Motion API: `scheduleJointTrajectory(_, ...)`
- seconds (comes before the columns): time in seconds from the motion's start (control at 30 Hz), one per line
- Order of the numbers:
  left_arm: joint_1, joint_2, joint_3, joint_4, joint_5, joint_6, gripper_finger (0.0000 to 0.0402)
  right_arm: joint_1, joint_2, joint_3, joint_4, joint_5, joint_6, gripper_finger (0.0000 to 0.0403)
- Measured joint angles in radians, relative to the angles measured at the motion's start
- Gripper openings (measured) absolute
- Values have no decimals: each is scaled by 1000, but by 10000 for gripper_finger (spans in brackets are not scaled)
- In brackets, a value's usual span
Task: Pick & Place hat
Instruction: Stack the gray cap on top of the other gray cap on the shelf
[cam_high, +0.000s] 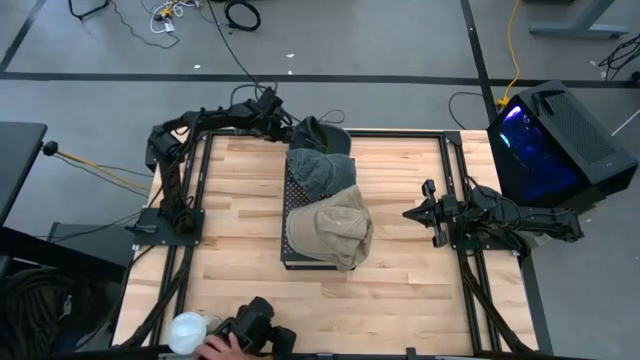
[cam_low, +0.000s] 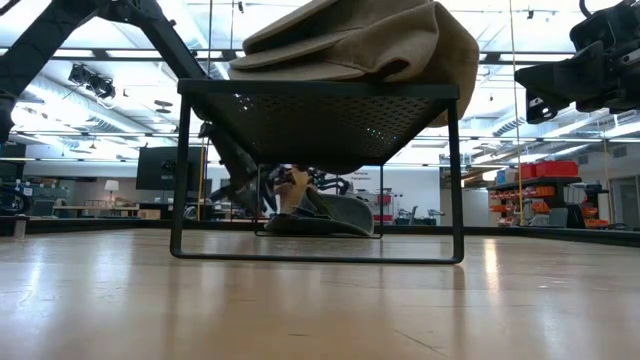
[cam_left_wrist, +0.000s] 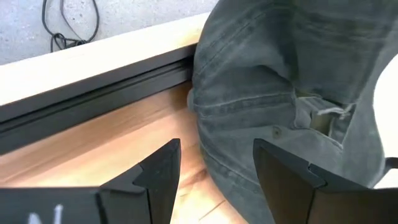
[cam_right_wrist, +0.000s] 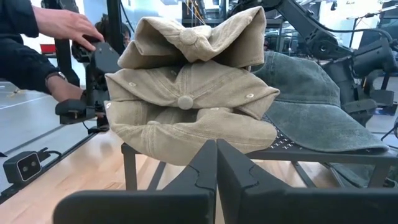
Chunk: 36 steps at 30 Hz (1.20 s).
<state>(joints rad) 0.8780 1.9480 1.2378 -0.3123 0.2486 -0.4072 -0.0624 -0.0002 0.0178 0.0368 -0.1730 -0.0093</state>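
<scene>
A black mesh rack (cam_high: 291, 215) is standing in the middle of the wooden table (cam_high: 400, 290), and everything here is placed from it. Tan caps (cam_high: 335, 228) are lying stacked on the rack's near end, one drooping over its edge, and a grey denim cap (cam_high: 322, 172) is resting on its far end. Another grey hat (cam_high: 320, 133) is lying on the table just beyond the rack's far end, at the table's edge. The left gripper (cam_high: 290, 130) is reaching to this hat, its fingers (cam_left_wrist: 155, 177) spread apart and holding nothing, just beside the hat's crown. The right gripper (cam_high: 410, 213) is waiting to the right of the rack, its fingers (cam_right_wrist: 199, 168) pressed together and empty, pointing at the tan caps. A person's hand (cam_high: 215, 346) is touching a black camera (cam_high: 255, 325) at the table's near edge.
</scene>
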Motion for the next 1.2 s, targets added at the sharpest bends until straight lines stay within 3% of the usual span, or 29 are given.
scheduleJointTrajectory(0.5, -8, 69, 6, 54, 12, 8, 199, 0, 0, 0, 0, 0, 0, 7)
scheduleJointTrajectory(1.2, -8, 69, 7, 65, 14, 51, 31, 0, 0, 0, 0, 0, 0, 7)
